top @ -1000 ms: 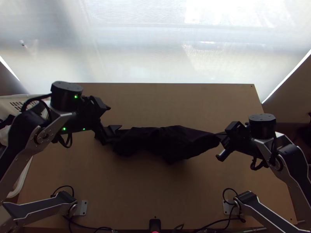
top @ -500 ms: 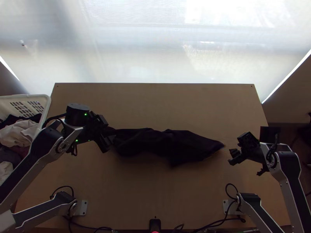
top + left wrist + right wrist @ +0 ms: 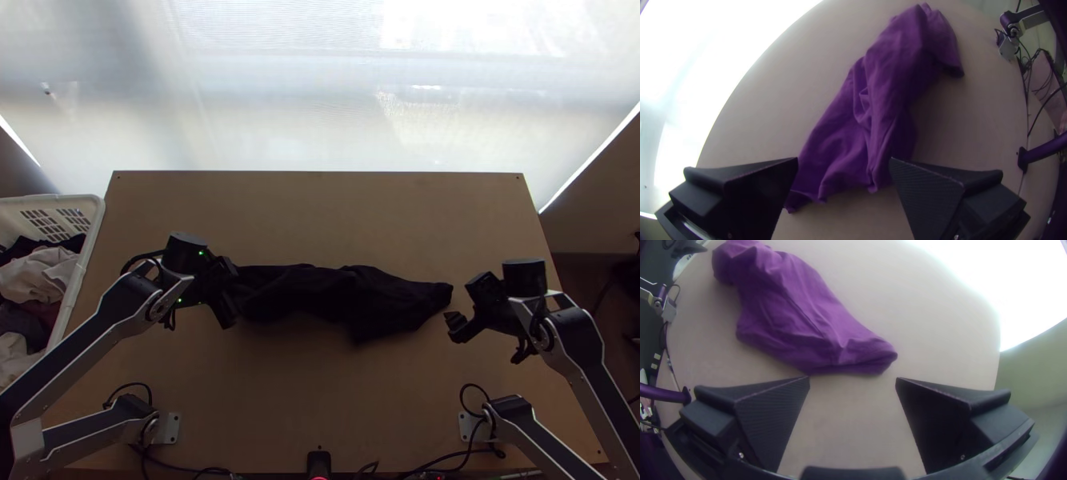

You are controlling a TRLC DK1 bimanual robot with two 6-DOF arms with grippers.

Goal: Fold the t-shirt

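Worktop: a light brown wooden board [image 3: 320, 216] with small dark holes at its far corners, spanning the middle of the top view and running down to the bottom edge.
Near edge: a small black device [image 3: 318, 462] with a red light at bottom centre, black cables on both sides of it, and a silver metal plate [image 3: 170, 429] at lower left, matched by another [image 3: 472, 427] at lower right.
Backdrop: a broad, bright, pale translucent panel [image 3: 280, 96] across the top of the frame; a brownish wall [image 3: 596, 212] at right.
Basket: white plastic with a slotted wall [image 3: 98, 220], at the left edge of the frame, beside the worktop.
Basket contents: crumpled cloths, one cream [image 3: 36, 274], others black, dark red and whitish.
T-shirt: dark purple fabric [image 3: 336, 296], bunched into a long, wrinkled strip lying across the centre of the worktop.
Left hand: the black two-fingered hand [image 3: 229, 294] at centre left, fingers wide apart, over the t-shirt's left end.
Right hand: the black two-fingered hand [image 3: 462, 306] at centre right, fingers wide apart, near the t-shirt's right end, holding nothing.
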